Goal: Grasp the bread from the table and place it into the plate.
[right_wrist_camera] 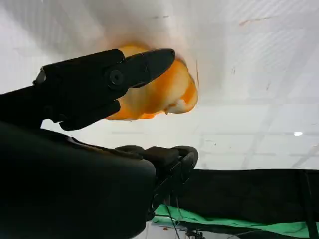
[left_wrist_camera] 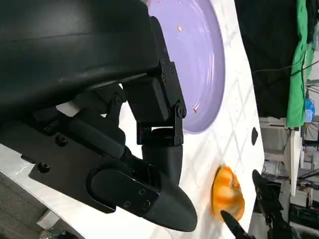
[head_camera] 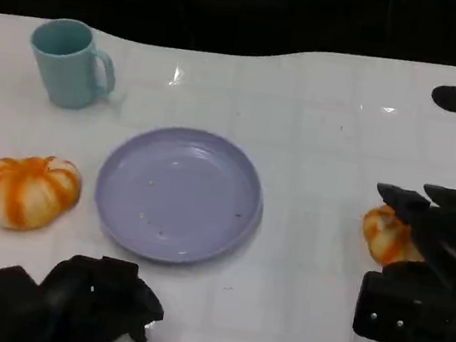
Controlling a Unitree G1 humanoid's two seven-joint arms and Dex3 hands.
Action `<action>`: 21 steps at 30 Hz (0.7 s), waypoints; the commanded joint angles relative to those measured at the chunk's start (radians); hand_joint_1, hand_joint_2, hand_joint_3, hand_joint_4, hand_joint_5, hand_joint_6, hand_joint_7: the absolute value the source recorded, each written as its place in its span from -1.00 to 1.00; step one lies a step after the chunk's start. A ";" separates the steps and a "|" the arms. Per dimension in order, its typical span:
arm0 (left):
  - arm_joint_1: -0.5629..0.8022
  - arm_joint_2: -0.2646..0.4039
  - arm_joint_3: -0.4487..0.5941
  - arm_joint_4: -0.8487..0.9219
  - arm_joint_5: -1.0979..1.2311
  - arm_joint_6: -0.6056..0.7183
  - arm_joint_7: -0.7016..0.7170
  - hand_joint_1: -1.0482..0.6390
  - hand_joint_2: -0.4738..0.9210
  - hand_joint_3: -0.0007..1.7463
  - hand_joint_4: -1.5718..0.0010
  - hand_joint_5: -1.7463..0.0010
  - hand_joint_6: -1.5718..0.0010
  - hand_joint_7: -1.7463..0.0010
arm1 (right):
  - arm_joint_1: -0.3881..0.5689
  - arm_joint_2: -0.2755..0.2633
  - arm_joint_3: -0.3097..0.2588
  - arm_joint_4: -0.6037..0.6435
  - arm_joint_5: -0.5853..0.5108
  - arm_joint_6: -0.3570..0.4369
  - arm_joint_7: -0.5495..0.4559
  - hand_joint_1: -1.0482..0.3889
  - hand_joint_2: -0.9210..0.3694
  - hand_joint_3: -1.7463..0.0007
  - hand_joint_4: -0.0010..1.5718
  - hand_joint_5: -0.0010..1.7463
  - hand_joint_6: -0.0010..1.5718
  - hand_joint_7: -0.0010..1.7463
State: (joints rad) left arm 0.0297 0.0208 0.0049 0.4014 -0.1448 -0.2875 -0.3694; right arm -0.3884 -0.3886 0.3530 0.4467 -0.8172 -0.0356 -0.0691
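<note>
Nearest you, your left hand point(head_camera: 68, 302) is held above the white table point(head_camera: 326, 100), fingers curled in on nothing. Your right hand point(head_camera: 425, 267) hovers with spread fingers over a bread roll point(head_camera: 387, 235), not gripping it. Between them sits the purple plate point(head_camera: 179, 194); another bread roll point(head_camera: 30, 190) lies left, a blue mug point(head_camera: 70, 62) beyond.

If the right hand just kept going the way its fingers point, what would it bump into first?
Most likely the orange bread on the table. The right hand has its fingers spread over it, one reaching across its top; whether they already touch is unclear.
</note>
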 commanded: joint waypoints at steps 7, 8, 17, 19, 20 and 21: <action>0.017 0.012 0.006 -0.005 -0.001 0.005 0.003 -1.00 0.86 -0.99 -0.13 -0.74 -0.71 0.18 | -0.044 0.018 0.000 0.156 0.071 -0.056 -0.078 0.20 -0.96 0.99 -0.39 -0.78 -0.35 -0.94; 0.018 0.012 0.005 -0.006 -0.001 0.006 0.004 -1.00 0.86 -1.00 -0.13 -0.74 -0.71 0.18 | -0.046 0.021 -0.003 0.171 0.079 -0.071 -0.101 0.25 -0.95 1.00 -0.24 -0.79 -0.25 -0.94; 0.024 0.011 0.002 -0.017 0.005 0.011 0.009 -1.00 0.86 -1.00 -0.12 -0.75 -0.71 0.18 | -0.064 0.028 -0.013 0.282 0.124 -0.204 -0.259 0.48 -0.91 0.74 0.26 0.60 0.75 -0.83; 0.024 0.011 0.002 -0.018 0.005 0.012 0.010 -1.00 0.86 -1.00 -0.12 -0.75 -0.71 0.18 | -0.070 0.027 -0.010 0.298 0.121 -0.219 -0.275 0.48 -0.57 0.23 0.26 0.74 0.79 -0.78; 0.024 0.011 0.003 -0.015 0.002 0.009 0.006 -1.00 0.86 -1.00 -0.12 -0.75 -0.71 0.18 | -0.072 0.030 -0.008 0.310 0.117 -0.235 -0.305 0.48 -0.50 0.14 0.26 0.75 0.80 -0.77; 0.023 0.012 0.006 -0.010 0.000 0.005 0.004 -1.00 0.86 -1.00 -0.12 -0.75 -0.71 0.18 | -0.069 0.037 -0.012 0.308 0.120 -0.247 -0.327 0.48 -0.38 0.03 0.21 0.95 0.32 0.26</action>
State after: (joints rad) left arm 0.0400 0.0204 0.0033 0.3880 -0.1416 -0.2875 -0.3684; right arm -0.4514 -0.3503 0.3402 0.7281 -0.7032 -0.2477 -0.3324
